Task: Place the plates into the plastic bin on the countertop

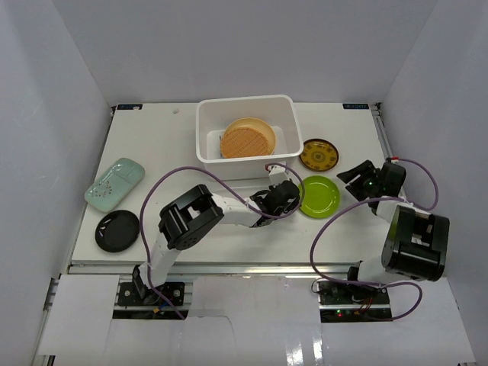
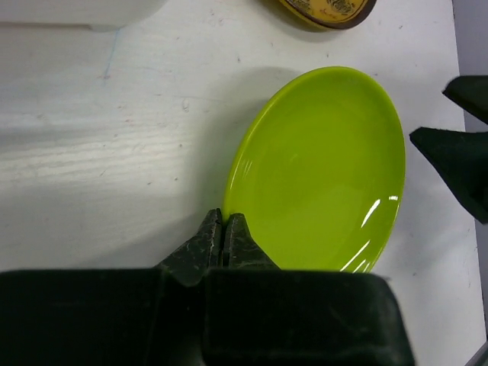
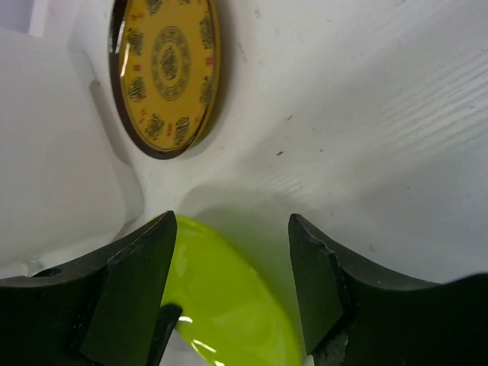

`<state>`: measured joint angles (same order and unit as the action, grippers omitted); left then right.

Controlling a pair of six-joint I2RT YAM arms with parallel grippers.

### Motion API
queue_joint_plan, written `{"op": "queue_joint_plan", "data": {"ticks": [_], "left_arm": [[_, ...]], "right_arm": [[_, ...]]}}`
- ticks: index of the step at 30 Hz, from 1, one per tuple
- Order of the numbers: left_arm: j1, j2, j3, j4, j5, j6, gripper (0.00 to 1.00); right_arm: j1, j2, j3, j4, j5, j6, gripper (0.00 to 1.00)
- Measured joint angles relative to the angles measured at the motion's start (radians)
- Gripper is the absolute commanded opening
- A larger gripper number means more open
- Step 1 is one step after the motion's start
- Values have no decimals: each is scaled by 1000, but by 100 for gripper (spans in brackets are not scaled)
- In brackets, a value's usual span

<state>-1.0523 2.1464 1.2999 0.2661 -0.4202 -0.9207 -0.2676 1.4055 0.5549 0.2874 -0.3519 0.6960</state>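
Left wrist: glossy lime-green round plate (image 2: pixel 320 168).

Stacked plates (image 1: pixel 248 141) in bin (image 1: pixel 207 133), two plates (image 1: pixel 319 155) right of it (two far left)

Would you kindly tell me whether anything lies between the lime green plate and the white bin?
Nothing visible blocks it. Bare countertop separates the lime green plate from the plastic bin; only the bin's front wall must be cleared. The left arm's purple cable loops close to that wall.
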Motion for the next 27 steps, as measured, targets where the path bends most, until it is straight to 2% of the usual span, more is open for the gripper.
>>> {"op": "queue_joint_plan", "data": {"ticks": [3,7,13,18,21,22,23,27], "left_arm": [[0,-51,-76,11,4,-3,0],[-2,-201,-217,-16,11,45,0],[-8,-550,-393,-93,-19,159,0],[1,-804,-328,-110,-74,258,0],[38,-849,-235,-122,-77,305,0],[69,-853,-206,-135,-63,310,0],[110,-852,-181,-148,-47,310,0],[325,-792,-83,-235,56,293,0]], "right_arm": [[0,108,53,3,4,-3,67],[12,214,131,8,2,-2,63],[64,352,250,36,10,16,56],[113,458,326,86,18,70,45],[126,504,345,127,18,113,26],[126,523,350,145,16,132,21],[126,535,352,164,13,148,12],[126,533,330,196,39,189,8]]}}
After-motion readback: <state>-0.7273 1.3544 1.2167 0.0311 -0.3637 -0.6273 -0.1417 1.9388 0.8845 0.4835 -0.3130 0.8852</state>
